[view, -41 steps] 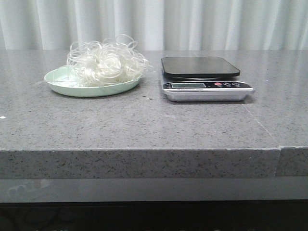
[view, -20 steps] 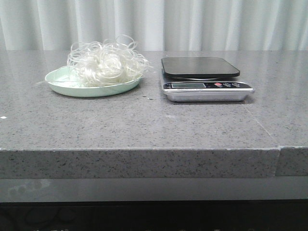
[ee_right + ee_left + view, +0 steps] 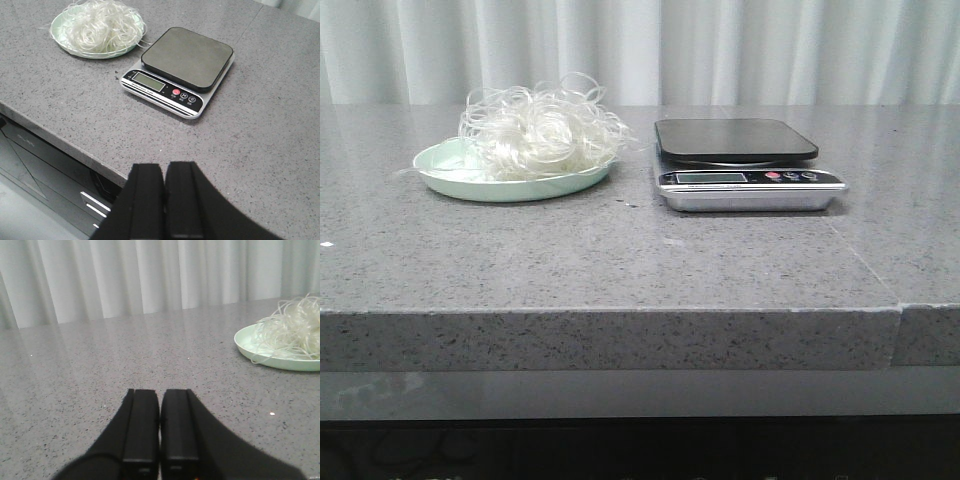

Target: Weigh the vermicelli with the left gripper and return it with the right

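Nothing is seen moved since before: the fluffy white vermicelli tangle (image 3: pixel 542 132) is kept on the pale green plate (image 3: pixel 440 178). Both black tools, left (image 3: pixel 159 432) and right (image 3: pixel 164 200), are closed and empty.

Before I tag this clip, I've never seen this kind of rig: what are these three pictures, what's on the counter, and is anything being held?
It is a two-armed robot. One camera looks forward over the grey counter; the other two sit on the wrists, so the black shapes at their lower edge are the left hand and right hand. Both are shut and hold nothing. On the counter, the vermicelli, a loose white noodle tangle, lies on a pale green plate. Beside it, apart, is a kitchen scale with a bare black platform. Nothing has been weighed yet.
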{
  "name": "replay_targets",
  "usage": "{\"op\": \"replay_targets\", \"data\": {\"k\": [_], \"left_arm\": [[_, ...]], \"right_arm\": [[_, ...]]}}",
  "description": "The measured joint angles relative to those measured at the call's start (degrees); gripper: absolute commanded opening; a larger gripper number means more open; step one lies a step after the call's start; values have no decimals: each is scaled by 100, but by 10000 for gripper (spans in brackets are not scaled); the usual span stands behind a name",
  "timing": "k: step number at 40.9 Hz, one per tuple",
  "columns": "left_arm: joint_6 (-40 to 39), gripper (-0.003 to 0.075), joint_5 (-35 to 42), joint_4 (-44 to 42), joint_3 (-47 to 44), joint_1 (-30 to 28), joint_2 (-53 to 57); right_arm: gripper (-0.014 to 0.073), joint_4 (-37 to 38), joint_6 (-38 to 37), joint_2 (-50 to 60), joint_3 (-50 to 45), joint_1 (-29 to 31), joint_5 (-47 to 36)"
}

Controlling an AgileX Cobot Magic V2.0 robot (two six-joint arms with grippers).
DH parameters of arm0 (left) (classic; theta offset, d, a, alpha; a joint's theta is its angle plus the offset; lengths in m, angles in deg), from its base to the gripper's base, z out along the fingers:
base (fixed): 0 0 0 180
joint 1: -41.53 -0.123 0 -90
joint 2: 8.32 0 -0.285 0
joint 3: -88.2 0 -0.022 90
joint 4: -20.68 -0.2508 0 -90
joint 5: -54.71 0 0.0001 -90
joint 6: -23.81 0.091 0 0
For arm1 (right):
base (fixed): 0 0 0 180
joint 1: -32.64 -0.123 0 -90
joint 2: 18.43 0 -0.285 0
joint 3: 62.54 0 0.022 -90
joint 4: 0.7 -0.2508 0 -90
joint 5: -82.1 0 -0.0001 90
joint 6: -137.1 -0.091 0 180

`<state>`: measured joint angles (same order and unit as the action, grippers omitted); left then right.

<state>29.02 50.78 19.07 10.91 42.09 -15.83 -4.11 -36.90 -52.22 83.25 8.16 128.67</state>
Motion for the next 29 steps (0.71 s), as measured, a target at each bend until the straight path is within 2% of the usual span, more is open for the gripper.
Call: {"op": "replay_targets", "data": {"k": [29], "left_arm": [[-26, 145, 82, 287, 0, -77, 0]], "right_arm": [[154, 0, 0, 0, 0, 2, 34]]}}
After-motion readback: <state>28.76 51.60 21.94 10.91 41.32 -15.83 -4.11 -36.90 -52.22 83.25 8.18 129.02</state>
